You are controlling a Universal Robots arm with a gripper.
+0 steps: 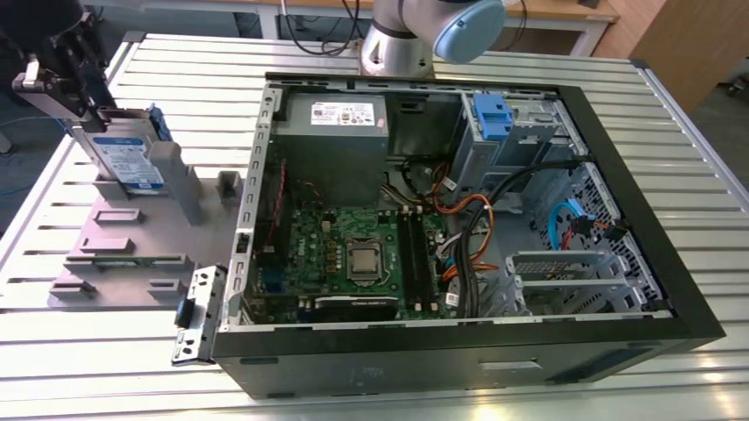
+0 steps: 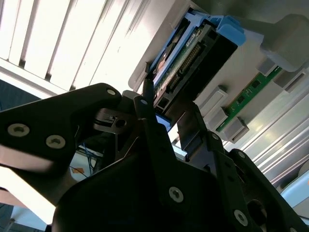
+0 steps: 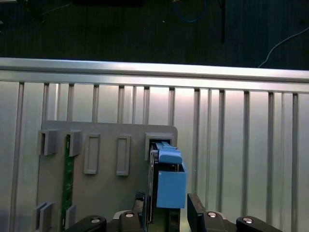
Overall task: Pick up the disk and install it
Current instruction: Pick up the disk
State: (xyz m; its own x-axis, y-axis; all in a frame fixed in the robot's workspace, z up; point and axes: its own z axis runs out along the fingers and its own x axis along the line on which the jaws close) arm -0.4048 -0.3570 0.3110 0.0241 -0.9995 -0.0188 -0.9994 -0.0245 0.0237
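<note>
1. Exterior view: the disk, a flat silver-metal hard drive with a white-and-blue label in a blue plastic carrier frame [image 1: 123, 158], stood on edge at about ten o'clock. Its lower edge was seated in a slot of the flat grey plastic holding fixture [image 1: 117, 254], so it had not yet been lifted.
2. Standing on edge in the slot, the disk probably kept both broad faces and its upper end free for a tool coming from above.
3. The black gripper [image 1: 65, 88] hung at the disk's upper end, at about eleven o'clock of it. In both wrist views it sat astride the blue carrier [image 3: 171, 186] [image 2: 227, 24]. I could not tell whether it was clamped on the disk or loose around it.
4. The silver-and-blue arm [image 1: 404, 35] had its base at twelve o'clock, behind the case. Its wrist was out over the fixture at ten o'clock. Judging from the first wrist view, which looked along the disk's edge, the tool pointed down at the fixture.
5. A narrow green circuit board [image 3: 67, 179] stood in another slot of the fixture, apart from the disk.
6. The open black tower case [image 1: 468, 351] lay on its side from the centre to four o'clock, well apart from the disk, with a small blue plastic clip [image 1: 492, 118] at its one o'clock corner.
7. Fixture and case both rested on the slatted aluminium table [image 1: 105, 351].
</note>
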